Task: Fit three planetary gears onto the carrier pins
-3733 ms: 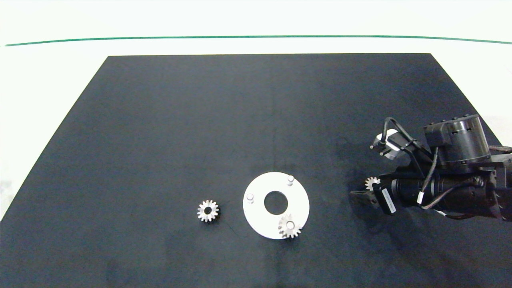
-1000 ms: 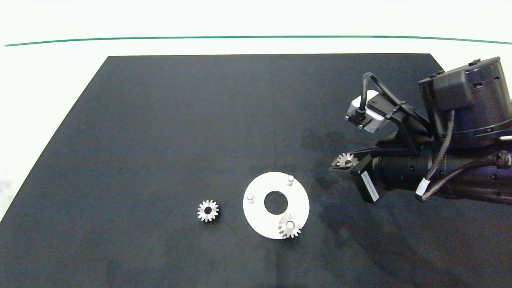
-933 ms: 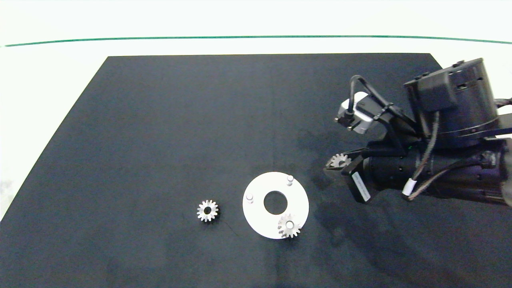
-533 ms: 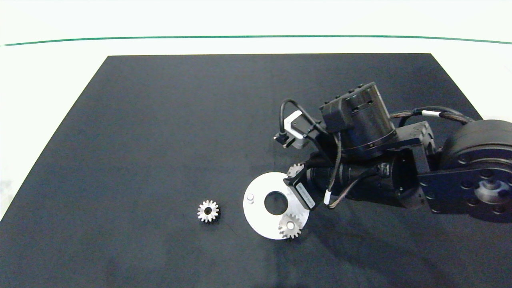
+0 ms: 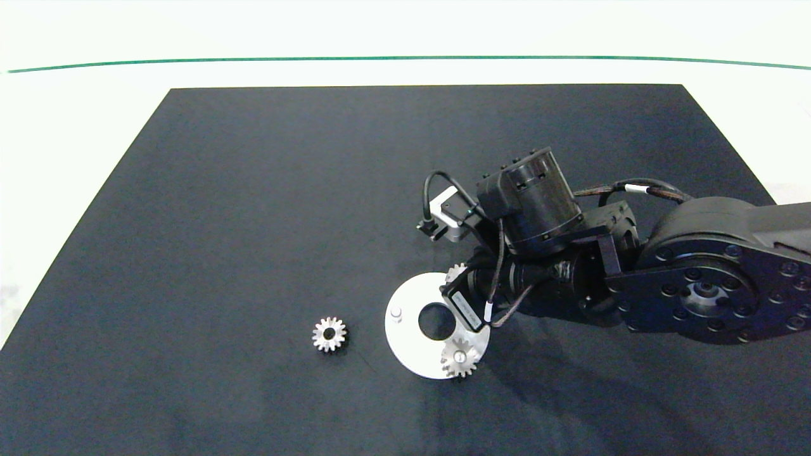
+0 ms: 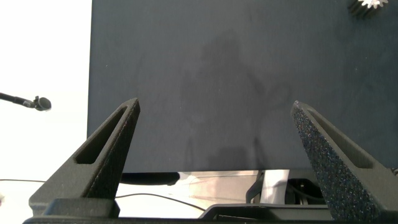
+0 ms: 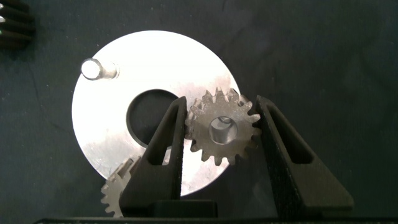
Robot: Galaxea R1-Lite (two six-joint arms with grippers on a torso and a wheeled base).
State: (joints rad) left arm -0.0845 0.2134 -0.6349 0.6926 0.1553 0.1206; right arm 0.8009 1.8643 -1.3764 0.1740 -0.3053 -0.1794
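The white disc [image 5: 408, 342] lies on the black mat with its carrier pins up. One bare pin [image 5: 396, 313] stands on its left side. One planetary gear [image 5: 459, 358] sits on the near pin. A second gear [image 5: 329, 334] lies loose on the mat, left of the disc. My right gripper [image 5: 457, 280] is shut on the third gear [image 5: 453, 273] over the disc's far pin. In the right wrist view this gear [image 7: 224, 127] sits between the fingers [image 7: 168, 143], and the pin's top shows through its centre hole. My left gripper [image 6: 214, 104] is open over bare mat.
The black mat [image 5: 253, 190] covers most of the white table, with its edges at the far and left sides. The right arm [image 5: 697, 291] reaches in across the mat's right part. A gear's edge [image 6: 372, 5] shows in the left wrist view.
My right gripper has carried its gear leftward from the mat's right side to the disc's far pin and has come a little higher. The other gears and the disc have stayed put.
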